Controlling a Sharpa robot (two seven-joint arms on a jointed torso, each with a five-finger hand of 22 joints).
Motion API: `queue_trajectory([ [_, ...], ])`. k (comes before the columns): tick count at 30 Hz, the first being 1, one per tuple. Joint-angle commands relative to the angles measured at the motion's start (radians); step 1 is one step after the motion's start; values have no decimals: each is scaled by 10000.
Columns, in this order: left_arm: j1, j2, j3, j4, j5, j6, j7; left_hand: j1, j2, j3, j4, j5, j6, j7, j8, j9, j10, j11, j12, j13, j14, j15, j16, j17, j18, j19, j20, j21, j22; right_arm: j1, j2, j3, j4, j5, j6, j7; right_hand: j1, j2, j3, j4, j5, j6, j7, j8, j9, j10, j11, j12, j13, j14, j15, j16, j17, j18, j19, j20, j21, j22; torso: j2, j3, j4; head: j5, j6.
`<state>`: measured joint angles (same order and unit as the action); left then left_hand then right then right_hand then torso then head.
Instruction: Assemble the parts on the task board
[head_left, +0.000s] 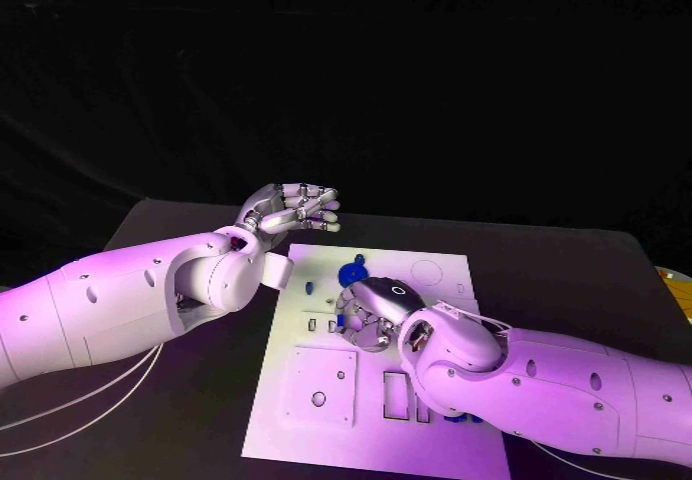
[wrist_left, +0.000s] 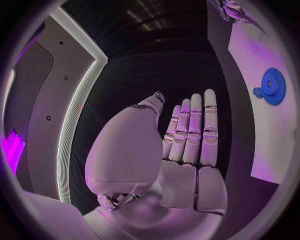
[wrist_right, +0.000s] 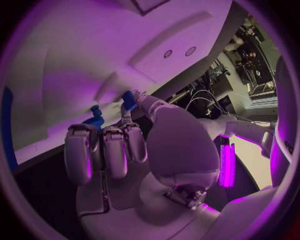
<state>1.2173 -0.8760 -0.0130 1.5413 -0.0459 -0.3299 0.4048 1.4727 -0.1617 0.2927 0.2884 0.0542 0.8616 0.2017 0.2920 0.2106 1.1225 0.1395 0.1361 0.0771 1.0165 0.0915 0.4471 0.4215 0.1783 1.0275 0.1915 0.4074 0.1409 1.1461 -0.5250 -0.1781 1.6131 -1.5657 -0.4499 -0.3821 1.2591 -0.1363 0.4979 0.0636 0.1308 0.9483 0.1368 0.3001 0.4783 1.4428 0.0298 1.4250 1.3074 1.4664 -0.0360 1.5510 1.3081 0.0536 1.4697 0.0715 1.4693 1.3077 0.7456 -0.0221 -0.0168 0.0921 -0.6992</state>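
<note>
Task board (head_left: 433, 420), the white plate, is seen lying flat in the middle of the black table (head_left: 577, 270), with its long axis running from the near edge to the far edge. A blue gear (head_left: 352, 271) is seen on the far part of the board, lying flat with its face turned up; in the left wrist view the same gear (wrist_left: 274, 86) is shown beside a smaller blue piece (wrist_left: 257, 92) that touches its rim. Slots and a raised square block (head_left: 320, 385) are seen on the near left part of the board.

The right hand (head_left: 372, 312) is placed over the middle of the board, palm down, with the right arm reaching in from the near right. In the right wrist view a small blue part (wrist_right: 129, 99) is pinched at the tips of the thumb and a finger, just against the board surface; its long axis cannot be told. A second small blue part (wrist_right: 95, 116) is seen just beside it, near the other fingertips (wrist_right: 115, 135), which are curled down side by side; whether it is touched cannot be told.

The left hand (head_left: 293, 209) is held off the board, beyond its far left corner, raised above the table. Its fingers (wrist_left: 194, 130) are stretched straight and pressed close together, the thumb is set apart, and nothing is held.
</note>
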Motion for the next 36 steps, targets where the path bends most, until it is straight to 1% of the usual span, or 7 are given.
queue_trajectory([
  [1,7,6,6,21,33,136,57,-14,3,58,-9,-29,0,80,-60,-11,5,63,-50,-9,-25,11,30,10,31,-39,-27,39,-12,-60,27,-37,-14,-155,337,-140,-74,16,-15,58,-50,334,-313,11,354,-1,-35,-38,861,891,-61,-3,1876,-169,278,-68,-65,1248,-1,0,8,0,-4],
  [7,7,-1,6,24,33,139,56,-14,3,58,-9,-29,0,80,-60,-11,5,63,-50,-9,-25,11,30,10,31,-39,-27,39,-12,-78,48,-40,-58,-165,394,-149,-99,-13,-28,67,-61,326,-311,10,354,-12,-35,-53,846,891,-60,-3,1876,-167,274,-69,-72,1240,-5,-8,0,12,-8],
  [14,7,-9,6,21,33,138,53,-14,3,58,-9,-29,0,80,-60,-11,5,63,-50,-9,-25,11,30,10,31,-39,-27,39,-12,-97,67,-46,-106,-169,465,-159,-137,-91,-52,74,-78,267,-291,-17,346,-43,-23,-91,811,892,-54,-3,1880,-163,266,-68,-89,1225,-7,-1,-4,16,-11],
  [20,7,-14,6,18,33,140,50,-14,3,58,-9,-29,0,80,-60,-11,5,63,-50,-9,-25,11,30,10,31,-39,-27,39,-12,-104,64,-49,-124,-183,517,-173,-145,-110,-54,76,-80,240,-282,-30,341,-64,-16,-115,786,891,-50,-5,1874,-162,263,-66,-96,1218,-4,5,-5,23,-25],
  [26,7,-18,6,13,33,140,47,-14,3,58,-9,-29,0,80,-60,-11,5,63,-50,-9,-25,11,30,10,31,-39,-27,39,-12,-105,49,-50,-148,-195,562,-187,-162,-169,-63,76,-82,170,-252,-64,329,-95,7,-147,758,889,-33,-8,1865,-155,248,-57,-122,1191,-6,2,-9,32,-45],
  [28,7,-20,6,10,33,142,46,-14,3,58,-9,-29,0,80,-60,-11,5,63,-50,-9,-25,11,30,10,31,-39,-27,39,-12,-105,47,-50,-150,-201,572,-188,-181,-224,-76,77,-83,112,-224,-94,317,-129,31,-184,724,889,-16,-8,1870,-152,240,-46,-137,1177,-4,5,-7,29,-54],
  [36,6,-17,5,-3,33,150,43,-14,3,58,-9,-29,0,80,-60,-11,5,63,-50,-9,-25,11,30,10,31,-39,-27,39,-12,-107,45,-50,-131,-242,551,-191,-195,-256,-86,79,-84,81,-209,-111,311,-138,46,-193,717,890,-5,-7,1875,-152,240,-38,-140,1176,-7,4,-2,33,-60],
])
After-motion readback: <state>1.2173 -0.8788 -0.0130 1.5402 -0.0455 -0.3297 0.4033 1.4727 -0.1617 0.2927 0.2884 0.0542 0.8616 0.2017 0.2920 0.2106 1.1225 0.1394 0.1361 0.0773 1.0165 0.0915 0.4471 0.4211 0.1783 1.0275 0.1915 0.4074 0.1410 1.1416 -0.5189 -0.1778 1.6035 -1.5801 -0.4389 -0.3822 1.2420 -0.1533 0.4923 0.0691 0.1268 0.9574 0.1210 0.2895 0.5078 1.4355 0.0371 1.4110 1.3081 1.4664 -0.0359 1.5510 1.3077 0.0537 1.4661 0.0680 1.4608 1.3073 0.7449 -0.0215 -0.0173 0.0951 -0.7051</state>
